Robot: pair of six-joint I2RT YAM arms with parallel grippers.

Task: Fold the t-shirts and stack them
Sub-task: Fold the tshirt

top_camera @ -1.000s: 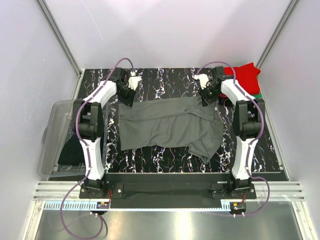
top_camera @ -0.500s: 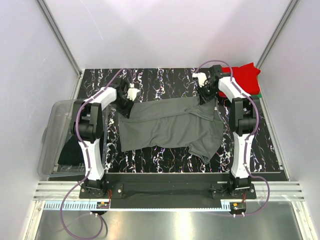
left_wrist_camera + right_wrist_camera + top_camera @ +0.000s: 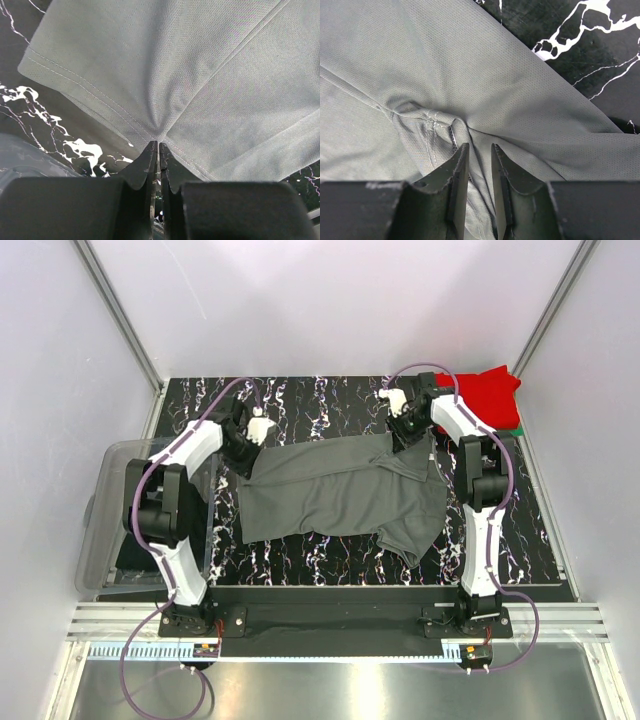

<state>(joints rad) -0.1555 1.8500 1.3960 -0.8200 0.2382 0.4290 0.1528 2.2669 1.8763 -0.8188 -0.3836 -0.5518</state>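
The dark grey t-shirt [image 3: 340, 490] lies folded across the middle of the black marble table [image 3: 320, 405]. My left gripper [image 3: 250, 448] is shut on its far left corner; in the left wrist view the jaws [image 3: 158, 145] pinch the hem of the grey cloth [image 3: 200, 75]. My right gripper [image 3: 407, 437] is part open over a bunched fold at the far right corner. A red t-shirt [image 3: 490, 392] lies at the far right, with a green one [image 3: 515, 426] under it. A black t-shirt [image 3: 135, 545] lies in the tub.
A clear plastic tub [image 3: 110, 510] stands off the table's left edge. White walls with metal posts close in the back and sides. The arm bases sit on the rail at the near edge [image 3: 330, 618].
The left gripper has moved a little outward and nearer, and the right one a little inward, over the shirt's far edge. The left arm's elbow has swung out to the left. The shirt's far corners have shifted slightly.
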